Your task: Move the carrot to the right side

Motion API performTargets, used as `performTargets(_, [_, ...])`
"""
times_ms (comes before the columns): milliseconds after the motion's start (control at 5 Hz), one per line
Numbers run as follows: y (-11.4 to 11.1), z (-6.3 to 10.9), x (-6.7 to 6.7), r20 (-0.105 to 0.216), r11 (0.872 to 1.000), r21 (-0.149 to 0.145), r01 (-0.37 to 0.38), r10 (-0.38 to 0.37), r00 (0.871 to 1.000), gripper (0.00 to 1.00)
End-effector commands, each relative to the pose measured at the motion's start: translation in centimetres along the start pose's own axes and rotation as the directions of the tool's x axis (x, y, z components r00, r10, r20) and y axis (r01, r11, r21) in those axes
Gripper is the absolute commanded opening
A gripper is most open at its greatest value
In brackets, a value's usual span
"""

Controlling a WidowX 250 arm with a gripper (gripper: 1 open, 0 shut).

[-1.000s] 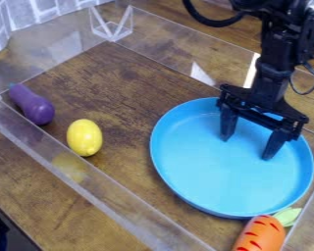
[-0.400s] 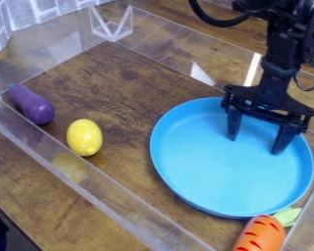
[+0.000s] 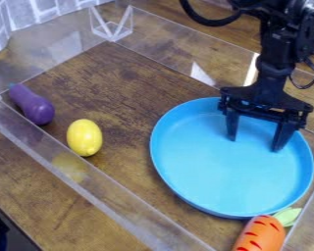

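Note:
The orange toy carrot (image 3: 261, 235) with a light-green top lies at the bottom right, partly cut off by the frame edge, just off the front rim of the blue plate (image 3: 212, 181). My black gripper (image 3: 259, 133) hangs over the plate's far right part, fingers pointing down, spread open and empty. It is well above and behind the carrot.
A yellow lemon-shaped toy (image 3: 83, 137) and a purple eggplant toy (image 3: 30, 104) lie at the left on the wooden table. A clear plastic wall (image 3: 94, 191) runs along the front left edge and more clear walls stand at the back.
The gripper has shifted slightly up and to the right over the plate, still open. The carrot and other toys have not moved.

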State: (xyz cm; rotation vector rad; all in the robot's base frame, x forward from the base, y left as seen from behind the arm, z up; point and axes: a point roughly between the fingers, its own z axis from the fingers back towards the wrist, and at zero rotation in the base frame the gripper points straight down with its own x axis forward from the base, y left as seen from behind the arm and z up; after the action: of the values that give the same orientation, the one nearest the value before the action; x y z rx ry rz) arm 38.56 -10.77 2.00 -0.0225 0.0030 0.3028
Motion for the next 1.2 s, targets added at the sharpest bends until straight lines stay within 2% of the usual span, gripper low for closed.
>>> performTargets(0, [-0.4, -1.4, -2.8, -0.067, 1.0, 0.018, -0.007, 0.009, 0.998, 1.0])
performTargets(600, [-2.3, -1.8, -5.4, -0.091, 1.0, 0.016, 0.004, -0.002, 0.996, 1.0])
performTargets(1000, [-4.6, -1.8, -8.1, -0.101, 0.999, 0.015, -0.051, 0.052, 0.994, 1.0])
